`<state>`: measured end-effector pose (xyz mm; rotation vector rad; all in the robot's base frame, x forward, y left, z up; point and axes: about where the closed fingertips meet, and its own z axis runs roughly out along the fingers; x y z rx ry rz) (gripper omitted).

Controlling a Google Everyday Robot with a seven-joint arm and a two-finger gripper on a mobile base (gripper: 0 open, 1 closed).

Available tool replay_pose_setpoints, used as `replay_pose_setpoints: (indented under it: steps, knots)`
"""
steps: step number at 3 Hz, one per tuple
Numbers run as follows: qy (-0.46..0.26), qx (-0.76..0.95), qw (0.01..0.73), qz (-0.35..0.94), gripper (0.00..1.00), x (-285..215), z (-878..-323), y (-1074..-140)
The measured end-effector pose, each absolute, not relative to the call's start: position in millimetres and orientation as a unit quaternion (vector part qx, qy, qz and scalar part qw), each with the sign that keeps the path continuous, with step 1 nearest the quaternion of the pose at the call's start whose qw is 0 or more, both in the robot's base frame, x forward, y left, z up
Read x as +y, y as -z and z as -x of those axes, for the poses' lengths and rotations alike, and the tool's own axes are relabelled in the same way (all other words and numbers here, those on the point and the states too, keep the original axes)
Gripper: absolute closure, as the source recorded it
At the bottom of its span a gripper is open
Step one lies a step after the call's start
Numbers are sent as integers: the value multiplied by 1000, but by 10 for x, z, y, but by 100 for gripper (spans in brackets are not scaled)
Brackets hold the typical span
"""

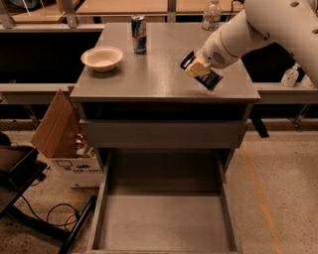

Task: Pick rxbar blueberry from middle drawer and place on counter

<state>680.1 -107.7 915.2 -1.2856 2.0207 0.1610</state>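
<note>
My gripper (pixel 198 68) is shut on the rxbar blueberry (pixel 206 76), a flat dark navy bar held tilted above the right part of the counter (pixel 149 74). The white arm reaches in from the upper right. The bar hangs just over the grey metal top, near its right front corner. The middle drawer (pixel 164 218) is pulled out wide below, its flat grey floor bare.
A pale bowl (pixel 102 57) sits on the counter's left. A blue-silver drink can (pixel 138 33) stands at the back middle. A clear bottle (pixel 212 14) stands on the counter's back right. An open cardboard box (pixel 64 139) and cables lie on the floor at left.
</note>
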Motion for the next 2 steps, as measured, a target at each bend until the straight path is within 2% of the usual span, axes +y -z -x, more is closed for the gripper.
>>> replay_pose_setpoints:
  steps: [2]
  knots:
    - [-40, 756, 418, 502, 100, -864, -7134, -8942]
